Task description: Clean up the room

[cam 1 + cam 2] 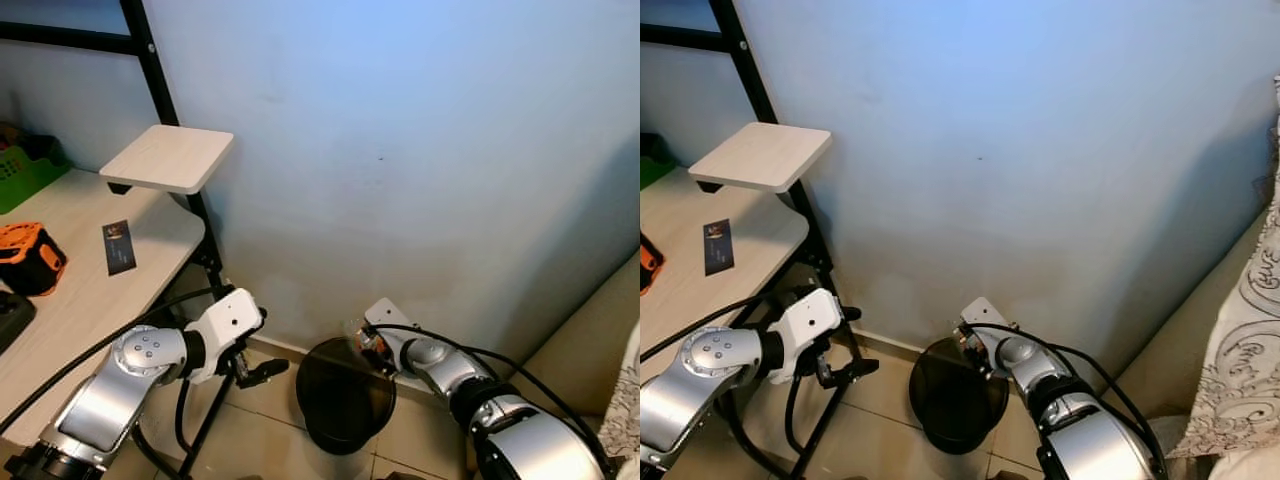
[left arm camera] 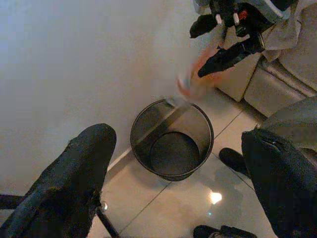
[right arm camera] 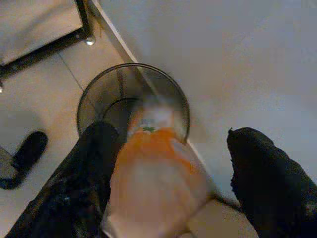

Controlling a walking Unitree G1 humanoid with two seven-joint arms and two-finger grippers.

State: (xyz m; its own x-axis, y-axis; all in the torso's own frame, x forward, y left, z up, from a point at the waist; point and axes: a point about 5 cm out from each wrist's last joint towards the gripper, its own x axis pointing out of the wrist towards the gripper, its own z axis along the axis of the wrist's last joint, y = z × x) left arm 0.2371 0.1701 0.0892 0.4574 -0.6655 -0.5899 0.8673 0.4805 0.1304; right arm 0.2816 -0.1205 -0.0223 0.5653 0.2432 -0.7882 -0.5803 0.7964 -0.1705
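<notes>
Hovering above a black bin point(image 1: 345, 395) on pale tiles, right claw point(image 3: 163, 173) spread beside orange packet point(image 3: 156, 183).

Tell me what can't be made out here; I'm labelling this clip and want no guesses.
- Orange item at the right end effector: motion-blurred in both wrist views, so its type and label are unreadable.
- Right end effector: whether it grips the item or has released it is unclear.
- Bin: its floor is dark mesh; any contents are too dim to tell.
- Card on the desk: print too small.
- Green basket: cut off by the left eye view's edge.
</notes>
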